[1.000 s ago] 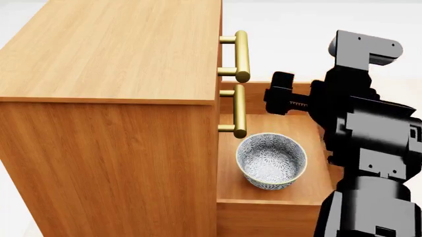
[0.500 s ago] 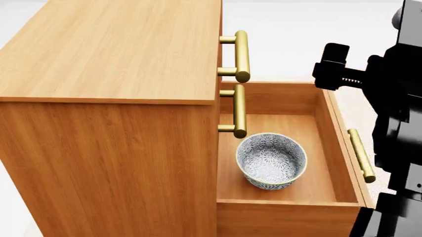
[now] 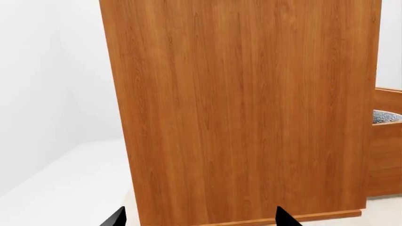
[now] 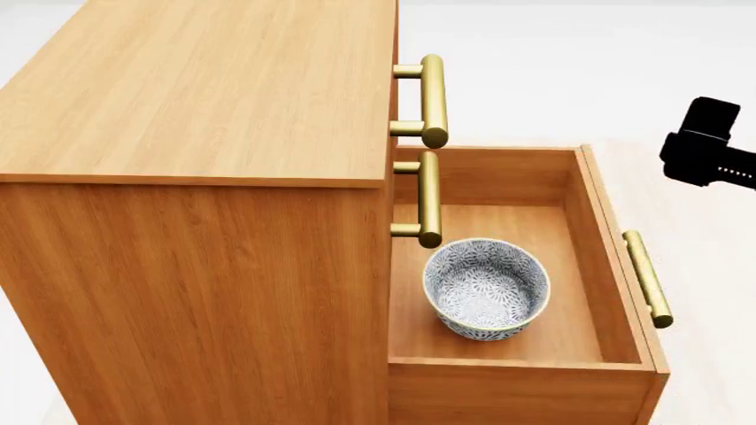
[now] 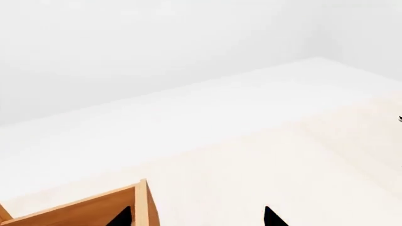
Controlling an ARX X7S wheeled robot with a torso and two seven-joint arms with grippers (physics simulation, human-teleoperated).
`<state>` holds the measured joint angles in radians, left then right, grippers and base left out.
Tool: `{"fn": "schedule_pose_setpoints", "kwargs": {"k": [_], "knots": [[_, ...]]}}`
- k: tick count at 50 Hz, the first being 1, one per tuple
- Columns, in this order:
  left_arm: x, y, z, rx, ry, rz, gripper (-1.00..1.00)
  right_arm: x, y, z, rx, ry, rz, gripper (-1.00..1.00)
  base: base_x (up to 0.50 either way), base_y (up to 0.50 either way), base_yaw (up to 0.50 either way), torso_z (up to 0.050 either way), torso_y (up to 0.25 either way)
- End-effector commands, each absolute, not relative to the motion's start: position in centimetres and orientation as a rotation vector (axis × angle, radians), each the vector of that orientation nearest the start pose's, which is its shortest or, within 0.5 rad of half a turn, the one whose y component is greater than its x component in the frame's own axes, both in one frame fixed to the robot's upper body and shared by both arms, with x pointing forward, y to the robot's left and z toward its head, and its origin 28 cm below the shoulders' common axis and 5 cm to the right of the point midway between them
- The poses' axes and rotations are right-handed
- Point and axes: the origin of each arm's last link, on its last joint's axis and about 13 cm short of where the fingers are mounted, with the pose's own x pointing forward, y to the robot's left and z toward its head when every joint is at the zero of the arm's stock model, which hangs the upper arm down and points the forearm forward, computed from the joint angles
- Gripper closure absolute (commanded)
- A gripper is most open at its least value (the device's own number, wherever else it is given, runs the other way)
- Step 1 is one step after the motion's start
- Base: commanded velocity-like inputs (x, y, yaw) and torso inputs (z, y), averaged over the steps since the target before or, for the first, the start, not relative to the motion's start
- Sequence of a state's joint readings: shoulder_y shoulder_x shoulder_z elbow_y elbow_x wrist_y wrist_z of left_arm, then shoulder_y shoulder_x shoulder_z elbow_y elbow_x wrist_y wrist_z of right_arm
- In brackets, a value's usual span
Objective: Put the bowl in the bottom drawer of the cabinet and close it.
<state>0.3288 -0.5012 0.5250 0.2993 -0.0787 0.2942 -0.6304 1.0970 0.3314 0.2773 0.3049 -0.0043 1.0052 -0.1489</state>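
Observation:
The patterned bowl (image 4: 487, 288) stands upright inside the bottom drawer (image 4: 600, 266), which is pulled out of the cabinet (image 4: 201, 97). The drawer's brass handle (image 4: 647, 277) faces right. My right gripper (image 5: 196, 219) is open and empty, hovering beyond the drawer's corner (image 5: 142, 202); in the head view only a black piece of the right arm (image 4: 706, 152) shows at the right edge, apart from the drawer. My left gripper (image 3: 199, 220) is open and empty, facing the cabinet's side wall (image 3: 238, 108). A sliver of the bowl (image 3: 385, 116) shows there.
The two upper drawers are shut, their brass handles (image 4: 434, 97) (image 4: 429, 197) sticking out above the open drawer's inner end. Pale floor (image 5: 264, 141) spreads to the right of the drawer and round the cabinet.
My right arm has drawn back to the right, off the drawer and nearly out of the head view. The bowl stays in the drawer, whose front and handle now show.

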Motion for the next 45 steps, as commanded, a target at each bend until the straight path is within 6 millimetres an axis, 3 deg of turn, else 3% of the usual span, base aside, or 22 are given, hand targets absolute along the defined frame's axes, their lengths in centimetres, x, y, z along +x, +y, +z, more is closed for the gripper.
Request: {"fn": "schedule_pose_setpoints", "kwargs": {"k": [1, 19, 45], "knots": [[10.4, 20.2, 2.1, 0.096, -0.138, -0.030, -1.00, 33.0, -26.1, 22.6, 0.151, 0.145, -0.315, -1.00, 0.00, 0.00, 0.00, 0.000, 0.000], [10.3, 20.1, 2.2, 0.102, -0.138, -0.030, -1.00, 31.5, -27.8, 18.8, 0.124, 0.186, -0.402, -1.00, 0.00, 0.00, 0.00, 0.000, 0.000], [10.3, 20.1, 2.2, 0.106, -0.139, -0.029, -1.00, 30.2, -28.2, 14.4, 0.084, 0.255, -0.418, -1.00, 0.00, 0.00, 0.00, 0.000, 0.000]]}}
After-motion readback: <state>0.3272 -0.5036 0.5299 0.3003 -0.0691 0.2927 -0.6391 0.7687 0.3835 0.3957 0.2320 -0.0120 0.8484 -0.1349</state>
